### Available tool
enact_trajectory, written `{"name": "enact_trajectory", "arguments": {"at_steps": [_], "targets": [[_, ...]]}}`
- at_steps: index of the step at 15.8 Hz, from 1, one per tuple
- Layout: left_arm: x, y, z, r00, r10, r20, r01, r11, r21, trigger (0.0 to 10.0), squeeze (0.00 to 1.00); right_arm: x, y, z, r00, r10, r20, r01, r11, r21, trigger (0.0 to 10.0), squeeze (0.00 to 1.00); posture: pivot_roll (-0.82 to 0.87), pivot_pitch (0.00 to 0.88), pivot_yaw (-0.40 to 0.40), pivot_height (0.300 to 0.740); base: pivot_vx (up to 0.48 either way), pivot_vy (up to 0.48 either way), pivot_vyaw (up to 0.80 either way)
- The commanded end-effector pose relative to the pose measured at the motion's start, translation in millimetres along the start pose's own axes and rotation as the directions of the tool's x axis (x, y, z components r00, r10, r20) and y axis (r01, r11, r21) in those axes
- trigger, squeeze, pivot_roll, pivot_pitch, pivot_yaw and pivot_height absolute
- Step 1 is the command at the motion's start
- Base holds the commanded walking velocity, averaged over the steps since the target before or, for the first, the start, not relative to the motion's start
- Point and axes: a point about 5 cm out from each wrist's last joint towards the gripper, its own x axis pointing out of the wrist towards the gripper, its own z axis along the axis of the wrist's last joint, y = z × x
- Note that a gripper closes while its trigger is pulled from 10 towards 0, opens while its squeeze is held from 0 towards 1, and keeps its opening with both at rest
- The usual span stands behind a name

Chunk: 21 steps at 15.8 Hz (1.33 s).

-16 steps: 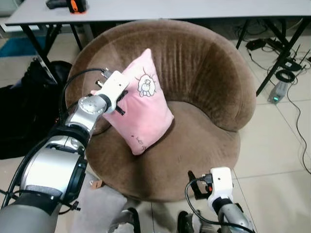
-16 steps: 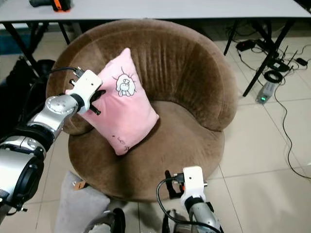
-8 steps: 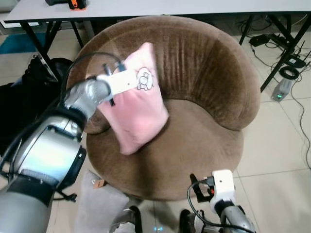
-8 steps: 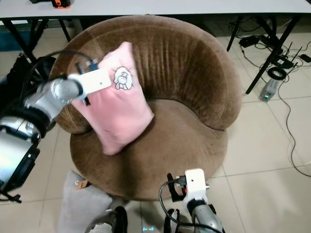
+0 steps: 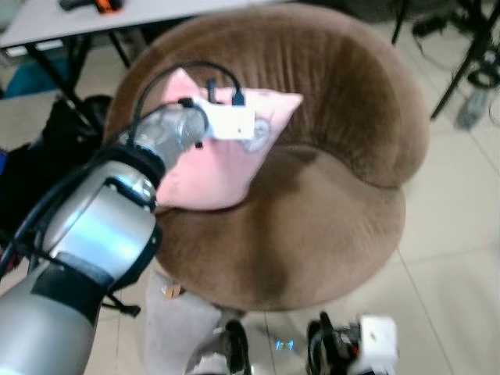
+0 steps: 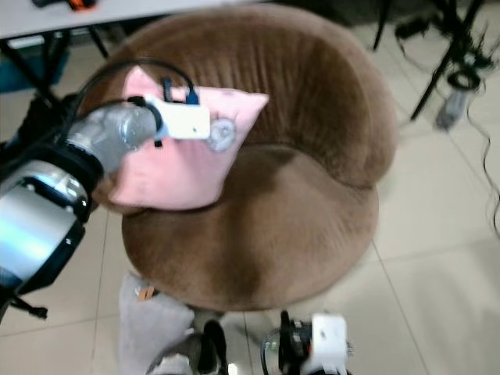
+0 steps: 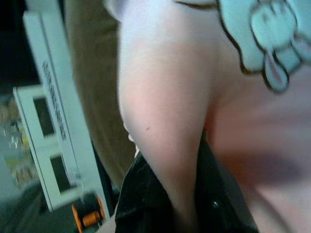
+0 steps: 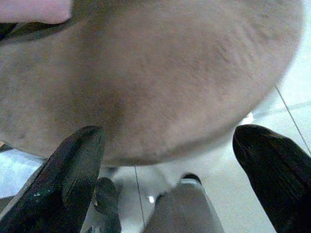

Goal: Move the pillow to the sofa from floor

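The left gripper (image 7: 187, 213) has its fingers clamped on a fold of the pink pillow (image 5: 211, 160), which leans tilted against the brown sofa's (image 5: 328, 219) left back edge, while the right gripper (image 8: 167, 160) hangs spread wide, empty.

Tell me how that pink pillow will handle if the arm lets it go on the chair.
The pillow is probably soft and floppy: in the left wrist view its fabric bunches where the left gripper's jaws pinch it. It looks light, carried by one edge. On the chair it should slump flat rather than roll.
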Motion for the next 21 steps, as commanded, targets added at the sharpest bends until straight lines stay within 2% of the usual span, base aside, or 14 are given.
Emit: {"name": "enact_trajectory", "arguments": {"at_steps": [1, 5, 7, 8, 9, 10, 11, 12, 13, 14, 15, 19, 20, 21], "targets": [[-0.3, -3.2, -3, 1.0, 0.007, -0.011, -0.006, 0.998, 0.065, 10.0, 0.0, -10.7, 6.0, -4, 1.0, 0.0, -0.029, 0.0, 1.0, 0.002, 10.0, 0.0, -0.43, 0.335, 0.181, 0.74, 0.0, 0.0, 0.0], [4.5, 0.0, 13, 0.998, 0.063, 0.012, -0.064, 0.985, 0.158, 10.0, 0.0, -63.8, 12.8, -5, 0.993, -0.06, -0.099, 0.063, 0.998, 0.025, 10.0, 0.0, -0.51, 0.441, 0.183, 0.74, 0.0, 0.0, 0.0], [7.0, -4.6, 20, 0.998, 0.048, 0.026, -0.052, 0.987, 0.152, 10.0, 0.0, -75.7, 16.9, -6, 0.99, -0.07, -0.125, 0.075, 0.996, 0.039, 10.0, 0.0, -0.52, 0.471, 0.184, 0.74, 0.0, 0.0, 0.0], [9.5, -14.2, 27, 0.999, 0.012, 0.049, -0.021, 0.984, 0.178, 10.0, 1.0, -77.4, 20.4, -7, 0.989, -0.067, -0.135, 0.073, 0.996, 0.043, 10.0, 0.0, -0.52, 0.48, 0.184, 0.74, 0.0, 0.0, 0.0], [12.0, -24.4, 35, 0.997, -0.014, 0.069, 0.0, 0.98, 0.201, 10.0, 1.0, -67.5, 23.2, -13, 0.986, -0.07, -0.15, 0.077, 0.996, 0.046, 10.0, 0.0, -0.53, 0.468, 0.186, 0.74, 0.0, 0.0, 0.0], [12.7, -28.2, 38, 0.996, -0.029, 0.083, 0.008, 0.971, 0.239, 10.0, 1.0, -65.0, 25.2, -12, 0.986, -0.071, -0.15, 0.078, 0.996, 0.045, 10.0, 0.0, -0.53, 0.465, 0.189, 0.74, 0.0, 0.0, 0.0], [12.7, -28.2, 39, 0.996, -0.029, 0.085, 0.006, 0.968, 0.252, 10.0, 1.0, -67.2, 23.7, -16, 0.984, -0.075, -0.159, 0.084, 0.995, 0.05, 10.0, 0.0, -0.52, 0.467, 0.194, 0.74, 0.0, 0.0, 0.0], [12.7, -35.7, 37, 0.994, -0.066, 0.082, 0.034, 0.941, 0.336, 10.0, 1.0, -72.5, 25.1, -22, 0.983, -0.07, -0.171, 0.08, 0.995, 0.053, 10.0, 0.0, -0.52, 0.467, 0.201, 0.74, 0.0, 0.0, 0.0], [12.6, -40.2, 34, 0.995, -0.078, 0.068, 0.051, 0.937, 0.344, 10.0, 1.0, -72.0, 25.3, -24, 0.982, -0.073, -0.172, 0.083, 0.995, 0.055, 10.0, 0.0, -0.53, 0.461, 0.204, 0.74, 0.0, 0.0, 0.0], [12.1, -40.2, 30, 0.996, -0.068, 0.051, 0.053, 0.966, 0.253, 10.0, 1.0, -70.1, 25.4, -25, 0.982, -0.079, -0.169, 0.089, 0.995, 0.054, 10.0, 0.0, -0.53, 0.454, 0.204, 0.74, 0.0, 0.0, 0.0], [11.3, -32.0, 26, 0.999, -0.037, 0.035, 0.032, 0.99, 0.136, 10.0, 1.0, -67.8, 24.2, -27, 0.983, -0.085, -0.166, 0.095, 0.994, 0.055, 10.0, 0.0, -0.53, 0.444, 0.203, 0.74, 0.0, 0.0, 0.0], [7.3, 0.1, 23, 0.999, 0.047, 0.024, -0.048, 0.998, 0.037, 10.0, 1.0, -59.7, 24.5, -32, 0.985, -0.074, -0.159, 0.084, 0.995, 0.054, 10.0, 0.0, -0.5, 0.429, 0.208, 0.74, 0.0, 0.0, 0.0], [6.3, 8.1, 24, 0.998, 0.064, 0.024, -0.064, 0.998, -0.009, 10.0, 1.0, -56.6, 24.3, -35, 0.984, -0.074, -0.16, 0.084, 0.995, 0.055, 10.0, 0.0, -0.5, 0.421, 0.212, 0.74, 0.0, 0.0, 0.0], [5.1, 18.1, 27, 0.994, 0.104, 0.035, -0.104, 0.995, -0.002, 10.0, 1.0, -54.4, 23.4, -37, 0.984, -0.076, -0.161, 0.086, 0.995, 0.057, 10.0, 0.0, -0.5, 0.418, 0.209, 0.74, 0.0, 0.0, 0.0]]}}
